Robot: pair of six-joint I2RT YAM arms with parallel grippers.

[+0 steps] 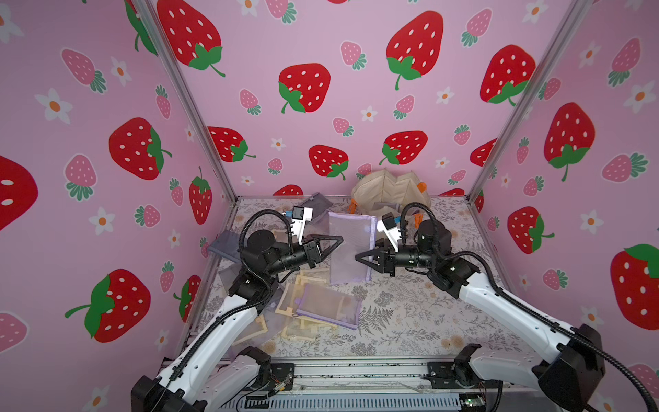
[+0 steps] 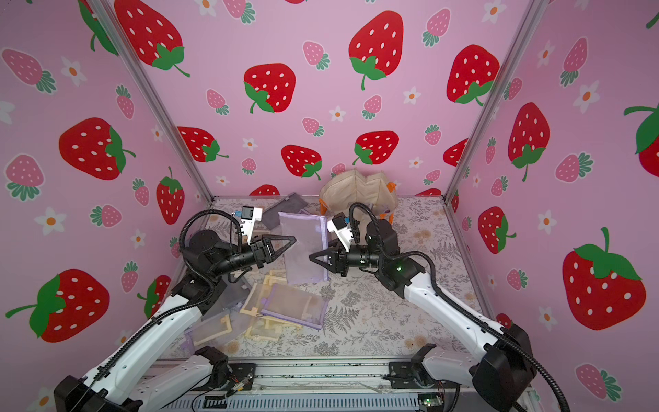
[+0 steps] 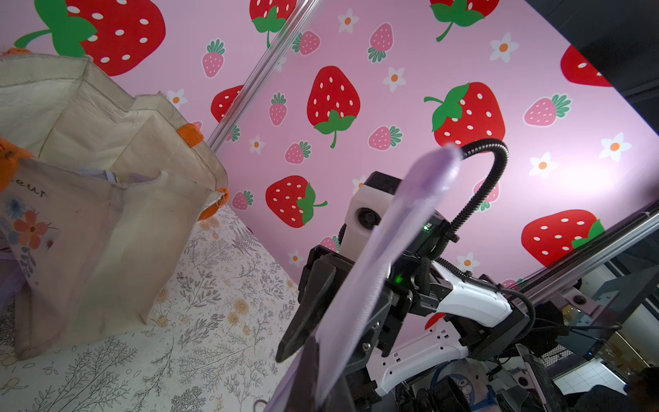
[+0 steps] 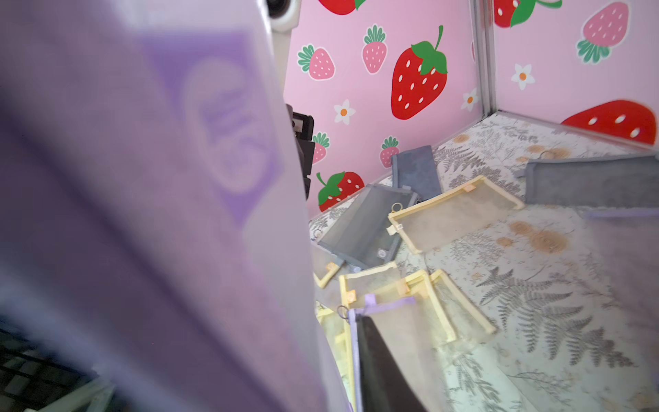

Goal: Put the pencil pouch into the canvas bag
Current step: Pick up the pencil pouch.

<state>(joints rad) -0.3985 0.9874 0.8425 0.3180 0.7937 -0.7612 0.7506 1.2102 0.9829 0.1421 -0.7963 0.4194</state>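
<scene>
the pencil pouch point(image 4: 142, 214) hangs right against the lens, a blurred lilac mesh sheet with a darker purple label patch point(image 4: 221, 125), hiding about half the scene. past it, on the fern-print table cloth point(image 4: 552, 278), lie overlapping yellow-edged mesh pouches point(image 4: 453, 214) and a purple-edged one point(image 4: 403, 328). three grey pouches point(image 4: 363, 228) sit farther off, one at the foot of the strawberry wall point(image 4: 392, 71).

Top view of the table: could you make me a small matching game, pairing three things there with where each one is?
Things: 1 cream bag; 2 purple pouch nearer the bag; 3 yellow pouches.
Places: A heaped on the table; B pinched in the left gripper, off the table; C standing open by the back wall.
Pairs: 1-C, 2-B, 3-A.
</scene>
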